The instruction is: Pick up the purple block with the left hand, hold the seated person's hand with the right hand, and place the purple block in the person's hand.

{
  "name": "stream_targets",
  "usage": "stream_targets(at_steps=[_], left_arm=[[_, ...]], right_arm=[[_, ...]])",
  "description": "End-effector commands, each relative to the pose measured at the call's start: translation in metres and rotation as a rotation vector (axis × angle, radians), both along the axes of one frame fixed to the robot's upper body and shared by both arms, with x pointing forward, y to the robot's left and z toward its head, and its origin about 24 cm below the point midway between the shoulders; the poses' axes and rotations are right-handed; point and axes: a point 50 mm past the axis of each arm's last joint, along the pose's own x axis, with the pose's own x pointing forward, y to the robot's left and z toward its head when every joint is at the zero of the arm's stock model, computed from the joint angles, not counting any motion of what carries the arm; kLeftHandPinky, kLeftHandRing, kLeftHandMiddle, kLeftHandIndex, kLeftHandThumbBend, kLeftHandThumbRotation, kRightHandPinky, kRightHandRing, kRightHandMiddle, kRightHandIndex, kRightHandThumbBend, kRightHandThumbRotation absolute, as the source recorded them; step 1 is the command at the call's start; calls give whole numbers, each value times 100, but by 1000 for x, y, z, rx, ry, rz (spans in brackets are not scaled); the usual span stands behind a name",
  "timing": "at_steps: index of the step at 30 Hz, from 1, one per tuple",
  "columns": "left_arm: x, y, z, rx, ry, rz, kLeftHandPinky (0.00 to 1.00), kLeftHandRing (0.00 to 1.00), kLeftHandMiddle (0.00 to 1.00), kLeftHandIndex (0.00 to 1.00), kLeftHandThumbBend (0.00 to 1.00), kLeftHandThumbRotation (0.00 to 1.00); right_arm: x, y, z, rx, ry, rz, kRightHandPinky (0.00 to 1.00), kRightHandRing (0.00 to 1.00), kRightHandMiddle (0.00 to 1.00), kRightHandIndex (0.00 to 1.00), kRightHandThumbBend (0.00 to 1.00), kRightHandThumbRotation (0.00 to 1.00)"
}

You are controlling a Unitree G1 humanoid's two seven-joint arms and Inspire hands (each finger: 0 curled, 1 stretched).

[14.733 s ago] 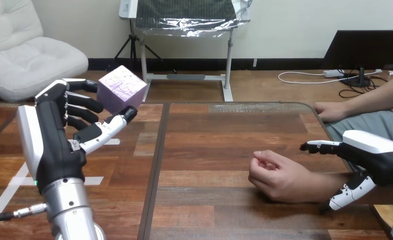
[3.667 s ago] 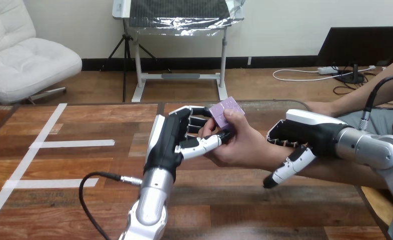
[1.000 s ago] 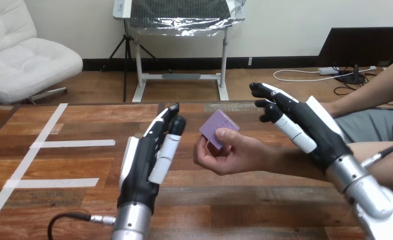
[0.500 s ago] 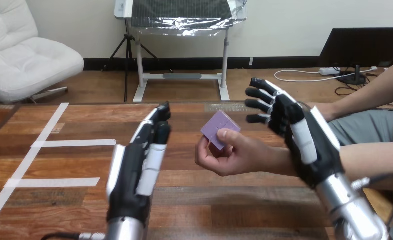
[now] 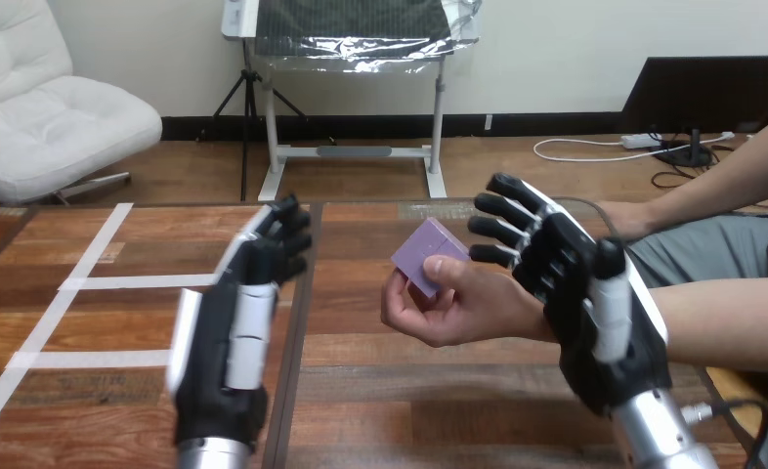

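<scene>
The purple block (image 5: pixel 423 256) lies in the person's hand (image 5: pixel 448 303), pinched under the thumb, raised over the middle of the table. My left hand (image 5: pixel 232 337) is upright at the lower left, fingers straight, apart from the block. My right hand (image 5: pixel 580 293) stands just right of the person's hand, in front of the wrist, fingers spread and relaxed, holding nothing.
White tape strips (image 5: pixel 141 280) mark the wooden table (image 5: pixel 380 391) at the left. The person's forearm (image 5: pixel 722 318) reaches in from the right edge; their other hand (image 5: pixel 626 220) rests at the table's far right corner.
My left hand has drawn back to the left and toward me, away from the block. My right hand has moved higher and in toward the middle of the table, beside the person's wrist. The person's hand keeps the block.
</scene>
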Motion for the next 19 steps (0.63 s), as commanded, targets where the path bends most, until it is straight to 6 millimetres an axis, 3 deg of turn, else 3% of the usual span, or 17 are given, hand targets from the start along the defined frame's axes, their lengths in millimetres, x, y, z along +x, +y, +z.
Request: stream_targets(at_steps=[1, 19], left_arm=[[-20, 11, 21, -29, -107, 43, 80, 82, 83, 83, 76, 100], [-41, 32, 23, -39, -88, 105, 71, 81, 82, 79, 79, 94]], right_arm=[[-5, 7, 33, 78, -151, 48, 77, 82, 85, 86, 99, 100], [-35, 14, 36, 161, -151, 88, 80, 85, 86, 88, 99, 94]])
